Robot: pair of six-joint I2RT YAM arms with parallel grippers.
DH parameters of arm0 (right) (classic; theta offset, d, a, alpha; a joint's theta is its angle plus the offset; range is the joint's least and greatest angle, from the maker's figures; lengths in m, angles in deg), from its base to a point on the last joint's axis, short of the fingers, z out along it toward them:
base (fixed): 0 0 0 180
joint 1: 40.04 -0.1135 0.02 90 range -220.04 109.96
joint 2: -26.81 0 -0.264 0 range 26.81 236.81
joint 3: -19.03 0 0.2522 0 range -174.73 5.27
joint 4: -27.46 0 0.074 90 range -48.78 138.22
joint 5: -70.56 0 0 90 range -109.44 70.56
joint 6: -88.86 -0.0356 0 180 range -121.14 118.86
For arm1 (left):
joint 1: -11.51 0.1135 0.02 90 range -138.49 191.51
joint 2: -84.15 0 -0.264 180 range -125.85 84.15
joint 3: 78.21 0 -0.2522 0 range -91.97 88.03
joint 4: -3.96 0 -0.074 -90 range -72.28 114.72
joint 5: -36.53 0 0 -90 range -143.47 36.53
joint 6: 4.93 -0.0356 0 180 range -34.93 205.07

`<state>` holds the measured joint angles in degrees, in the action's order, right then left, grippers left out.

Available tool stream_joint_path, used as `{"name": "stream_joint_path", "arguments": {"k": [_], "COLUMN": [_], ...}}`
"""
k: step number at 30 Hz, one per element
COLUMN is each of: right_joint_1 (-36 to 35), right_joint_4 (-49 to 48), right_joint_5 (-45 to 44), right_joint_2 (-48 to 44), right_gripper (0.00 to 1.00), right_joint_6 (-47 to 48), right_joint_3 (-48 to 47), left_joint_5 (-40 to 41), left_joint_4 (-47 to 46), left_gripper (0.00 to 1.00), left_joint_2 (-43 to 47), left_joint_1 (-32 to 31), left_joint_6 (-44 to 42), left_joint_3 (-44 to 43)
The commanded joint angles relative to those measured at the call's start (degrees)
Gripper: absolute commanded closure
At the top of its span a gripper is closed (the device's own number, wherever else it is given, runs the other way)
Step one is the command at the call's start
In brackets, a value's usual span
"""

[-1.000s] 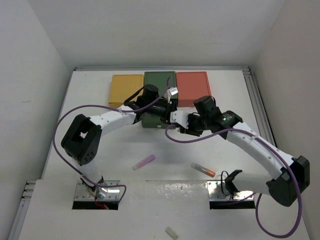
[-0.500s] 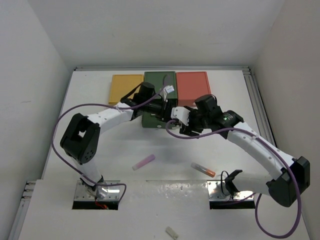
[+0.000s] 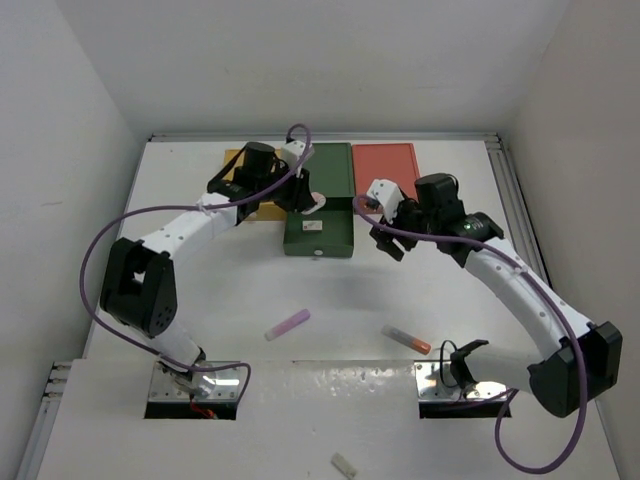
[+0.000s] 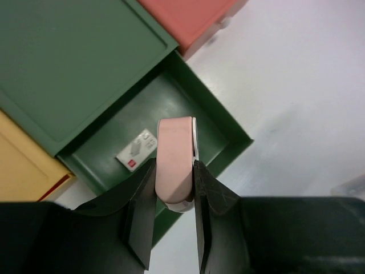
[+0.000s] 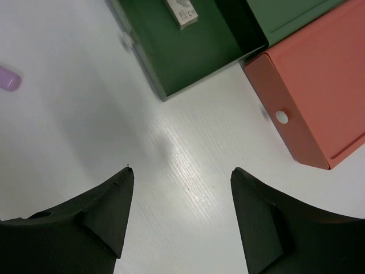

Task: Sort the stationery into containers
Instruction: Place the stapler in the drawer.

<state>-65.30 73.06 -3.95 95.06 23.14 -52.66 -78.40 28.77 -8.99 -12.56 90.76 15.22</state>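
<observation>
Left gripper (image 4: pixel 173 166) clamps pink eraser (image 4: pixel 175 151) over open green drawer (image 4: pixel 242 140); labelled eraser (image 4: pixel 137 151) lies inside. Right gripper (image 5: pixel 181 170) spread wide, empty, at drawer's 3 o'clock, beside salmon box (image 5: pixel 311 105).

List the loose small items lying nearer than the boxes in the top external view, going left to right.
Left to right: lilac stick → pale whitish stub → clear orange-tipped tube.
</observation>
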Motion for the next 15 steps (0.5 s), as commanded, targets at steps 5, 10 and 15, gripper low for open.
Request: {"name": "stream_joint_path", "arguments": {"k": [5,10,15], "right_joint_1": [4.42,7.32,9.78], "right_joint_4": [-2.48,-3.27,-3.45], "right_joint_5": [4.46,6.22,7.98], "right_joint_2": [2.24,3.38,4.44], "right_gripper": [0.32,0.32,0.32], "right_joint_6": [-5.46,-7.04,-7.93], "right_joint_3": [-4.38,-4.56,-4.65], "left_joint_5": [8.49,11.3,15.77], "left_joint_4": [-3.66,-5.33,-5.86], "left_gripper": [1.0,1.0,1.0], "left_joint_2": [-1.51,-3.71,-7.39], "left_joint_1": [-2.55,-5.63,-8.35], "left_joint_6": [-2.18,-1.3,-0.25], "left_joint_3": [1.27,1.36,-0.04]}}
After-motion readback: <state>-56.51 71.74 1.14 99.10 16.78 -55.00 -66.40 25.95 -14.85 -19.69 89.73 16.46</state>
